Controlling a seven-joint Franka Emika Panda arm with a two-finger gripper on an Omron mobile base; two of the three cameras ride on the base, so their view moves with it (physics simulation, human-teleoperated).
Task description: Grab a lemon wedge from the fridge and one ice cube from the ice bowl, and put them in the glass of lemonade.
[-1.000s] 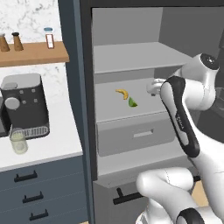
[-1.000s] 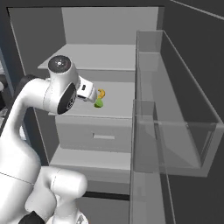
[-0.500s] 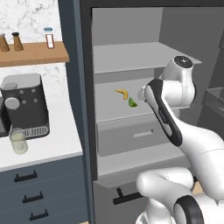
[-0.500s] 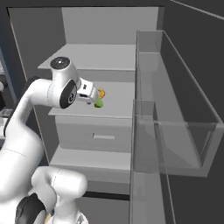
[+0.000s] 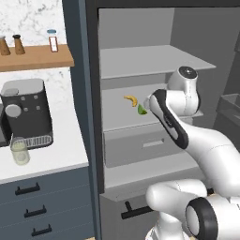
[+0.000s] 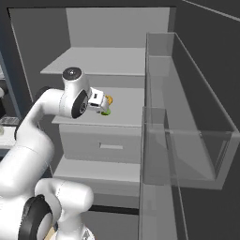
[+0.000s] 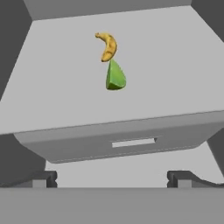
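Inside the open tall grey fridge (image 5: pixel 140 61), the claw (image 7: pixel 111 177), jaws apart and empty, faces the tiny green lemon wedge (image 7: pixel 115 76) at twelve o'clock, lined up to grasp it.

2 base cameras look forward and down from behind the arm, left and right, sharing the open fridge (image 5: pixel 154 65); the hand camera looks closely onto its shelf (image 7: pixel 61 96).
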